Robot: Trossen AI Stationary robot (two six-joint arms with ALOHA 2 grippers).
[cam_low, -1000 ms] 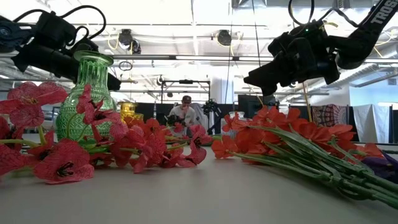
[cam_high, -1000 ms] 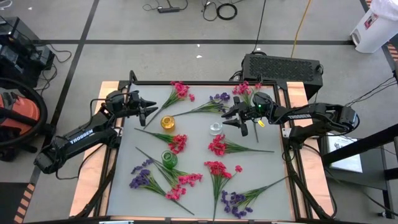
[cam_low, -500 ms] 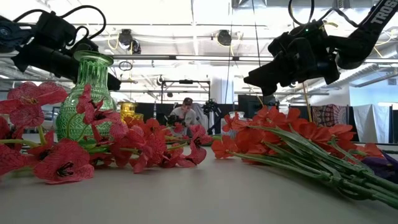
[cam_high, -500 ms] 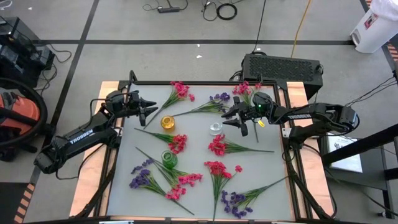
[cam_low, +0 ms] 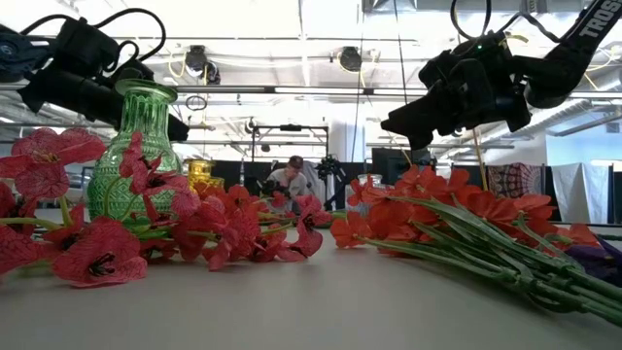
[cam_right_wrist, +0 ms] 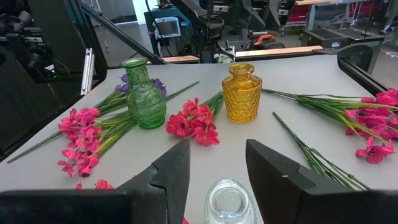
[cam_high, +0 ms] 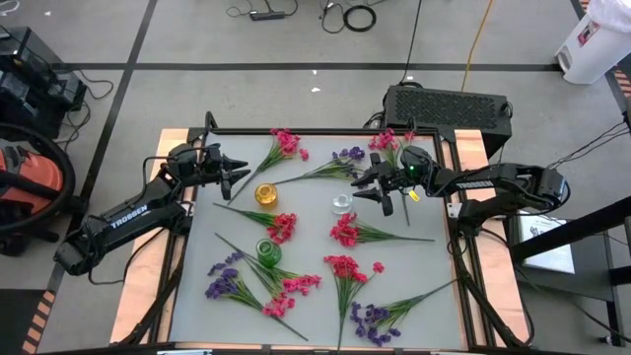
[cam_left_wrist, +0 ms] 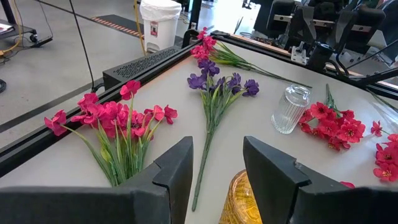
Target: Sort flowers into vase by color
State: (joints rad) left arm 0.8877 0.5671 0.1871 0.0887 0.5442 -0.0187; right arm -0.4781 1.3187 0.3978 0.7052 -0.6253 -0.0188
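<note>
Flowers (cam_high: 345, 268) strewn flat across the grey table (cam_high: 197, 316), none yet standing in a vase.

Closest to the near edge (lowest in the high view):
- purple sprig (cam_high: 370, 318) by the near right corner, stems fanning toward the right edge
- pink cluster (cam_high: 291, 288) and purple cluster (cam_high: 222, 281) toward the near left corner, stems crossing

A little farther in:
- green vase (cam_high: 267, 252), upright, left of centre, pink and purple blooms just beside it
- pink bunch (cam_high: 282, 228) and another pink bunch (cam_high: 345, 231) around the middle of the table, the second with its stem pointing to the right edge

Past the middle:
- clear vase (cam_high: 342, 203), upright, just beside the right gripper (cam_high: 367, 189)
- right gripper hovering over the table, fingers (cam_right_wrist: 168, 171) parted and gripping nothing, the clear vase's mouth showing below the gap in its wrist view
- yellow vase (cam_high: 266, 194), upright, left of the clear one
- left gripper (cam_high: 237, 176) near the left edge, raised, pointing at the yellow vase, released, nothing between its fingers (cam_left_wrist: 177, 165)

Along the far edge:
- pink spray (cam_high: 285, 143) left of centre
- purple spray (cam_high: 347, 158) at centre, long stem running toward the yellow vase
- pink spray (cam_high: 392, 140) toward the far right corner

Beyond the table: black box (cam_high: 449, 106) on the floor, and in the low view a person (cam_low: 289, 175) seated deep in the room.
</note>
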